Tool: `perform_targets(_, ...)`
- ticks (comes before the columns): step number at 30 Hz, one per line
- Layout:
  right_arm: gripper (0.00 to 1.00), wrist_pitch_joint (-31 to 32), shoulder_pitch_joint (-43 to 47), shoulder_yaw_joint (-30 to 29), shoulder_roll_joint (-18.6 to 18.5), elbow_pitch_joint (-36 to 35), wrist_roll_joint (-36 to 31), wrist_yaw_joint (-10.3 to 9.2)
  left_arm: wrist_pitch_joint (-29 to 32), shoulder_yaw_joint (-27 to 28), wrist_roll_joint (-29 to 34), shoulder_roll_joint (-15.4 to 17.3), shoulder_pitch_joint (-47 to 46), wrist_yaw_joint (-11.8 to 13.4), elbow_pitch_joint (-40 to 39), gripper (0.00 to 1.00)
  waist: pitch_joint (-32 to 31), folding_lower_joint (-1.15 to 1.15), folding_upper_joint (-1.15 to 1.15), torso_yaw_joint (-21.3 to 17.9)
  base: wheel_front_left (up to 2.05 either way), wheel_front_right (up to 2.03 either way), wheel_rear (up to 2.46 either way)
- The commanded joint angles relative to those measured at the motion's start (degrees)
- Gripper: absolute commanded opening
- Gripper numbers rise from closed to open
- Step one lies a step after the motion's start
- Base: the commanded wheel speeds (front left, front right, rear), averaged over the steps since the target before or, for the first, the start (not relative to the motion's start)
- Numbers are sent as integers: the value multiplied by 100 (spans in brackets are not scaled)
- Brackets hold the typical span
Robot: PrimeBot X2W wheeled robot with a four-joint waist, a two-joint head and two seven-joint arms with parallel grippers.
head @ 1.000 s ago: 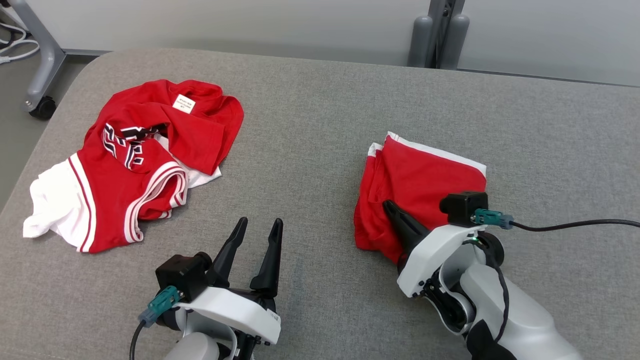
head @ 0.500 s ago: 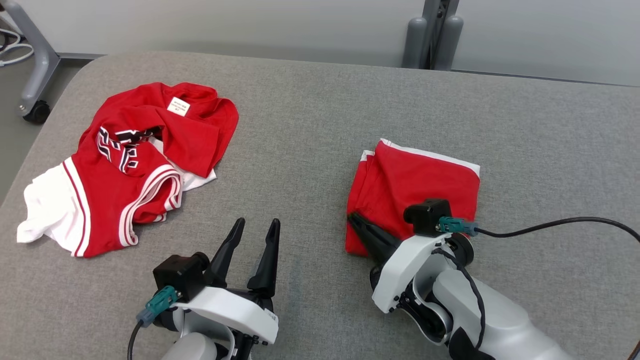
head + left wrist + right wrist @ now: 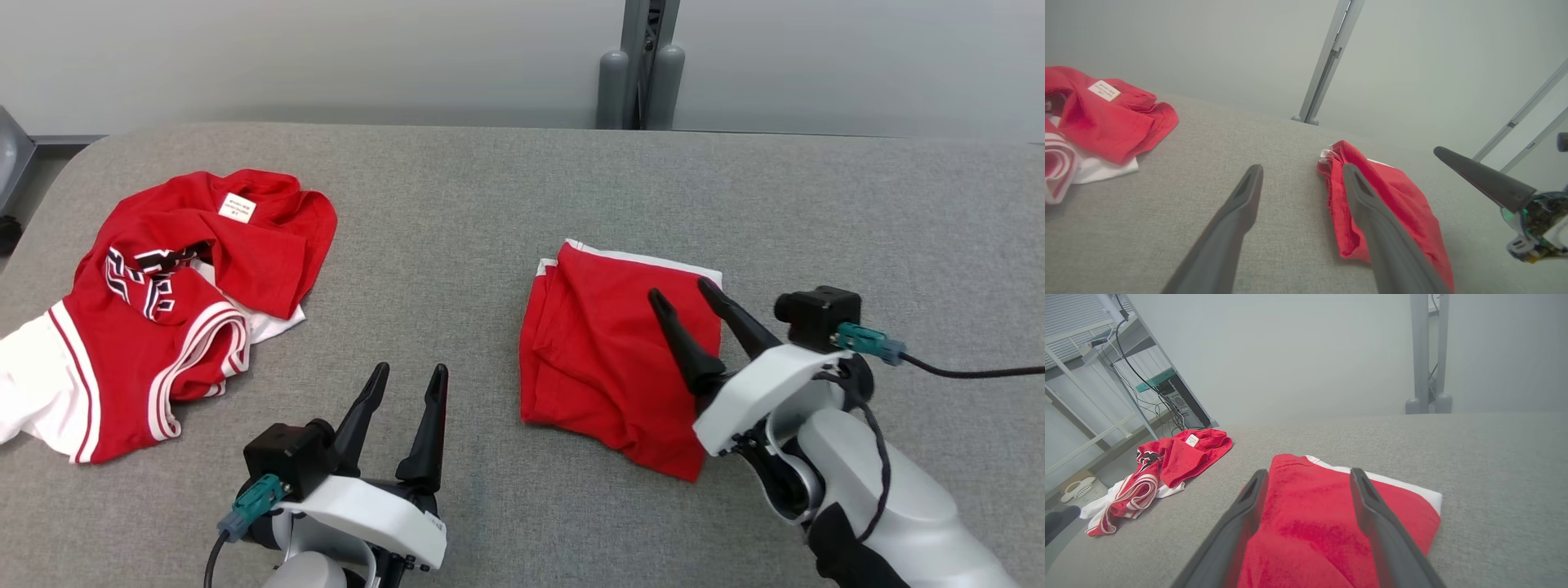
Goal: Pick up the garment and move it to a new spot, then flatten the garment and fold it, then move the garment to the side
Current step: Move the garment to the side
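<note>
Grey table (image 3: pixel 490 180) | folded garment (image 3: pixel 608 343) | right wrist view: computer tower (image 3: pixel 1184 402) beyond jersey (image 3: pixel 1180 457)

Folded garment (image 3: pixel 612 351): solid red w/ white strip along one edge. Crumpled jersey (image 3: pixel 163 278): red w/ white panels & stripe trim, dark lettering outlined white, white label (image 3: pixel 237 209). Table (image 3: pixel 457 212): plain grey fabric.

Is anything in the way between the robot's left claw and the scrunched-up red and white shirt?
No, nothing visible is. The left claw is open over the bare grey table, and the scrunched-up shirt lies off to its left with just table between them. The folded red cloth is on the other side, by the open right claw.
</note>
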Motion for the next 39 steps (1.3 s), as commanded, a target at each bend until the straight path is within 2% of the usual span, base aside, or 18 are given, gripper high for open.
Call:
perform_targets(1, 100, -9, 120, -133, -127, -7, -49, 1, 16, -14, 61, 46, 62, 33, -11, 100, -28, 0, 0, -40, 0, 0, 0)
perform_targets(7, 100, 365, 533, -504, -518, -68, 106, 1, 29, -43, 79, 81, 57, 73, -36, 100, -19, 0, 0, -60, 0, 0, 0)
perform_targets(13, 100, 893, 773, -638, -683, -227, 408, 1, 27, -32, 62, 86, -12, 73, -61, 100, 85, 0, 0, 8, 0, 0, 0)
perform_targets(18, 100, 1420, 817, -748, -654, -355, 893, 1, 13, -41, 49, 53, -71, 55, -48, 100, 194, 0, 0, 121, 0, 0, 0)
perform_targets(27, 100, 2047, 619, -825, -498, -67, 1474, 1, -20, -22, 39, 27, -158, 12, -5, 100, 317, 0, 0, 384, 0, 0, 0)
perform_targets(28, 84, 2058, 591, -818, -488, -29, 1497, 1, -21, -18, 41, 28, -157, 10, -3, 100, 322, 0, 0, 398, 0, 0, 0)
perform_targets(29, 62, 2054, 555, -804, -479, 9, 1502, 1, -27, -16, 44, 29, -161, 11, -1, 100, 327, 0, 0, 410, 0, 0, 0)
perform_targets(30, 47, 2030, 519, -788, -469, 47, 1484, 1, -31, -11, 49, 33, -169, 16, -1, 100, 332, 0, 0, 417, 0, 0, 0)
perform_targets(34, 23, 1883, 374, -670, -459, 178, 1310, 1, -39, 8, 76, 60, -178, 60, -6, 100, 343, 0, 0, 387, 0, 0, 0)
perform_targets(36, 0, 1795, 294, -613, -483, 239, 1218, 1, -34, 21, 86, 84, -175, 78, -9, 100, 343, 0, 0, 330, 0, 0, 0)
perform_targets(39, 0, 1704, 224, -543, -527, 294, 1133, 1, -25, 35, 84, 115, -173, 100, -23, 100, 339, 0, 0, 200, 0, 0, 0)
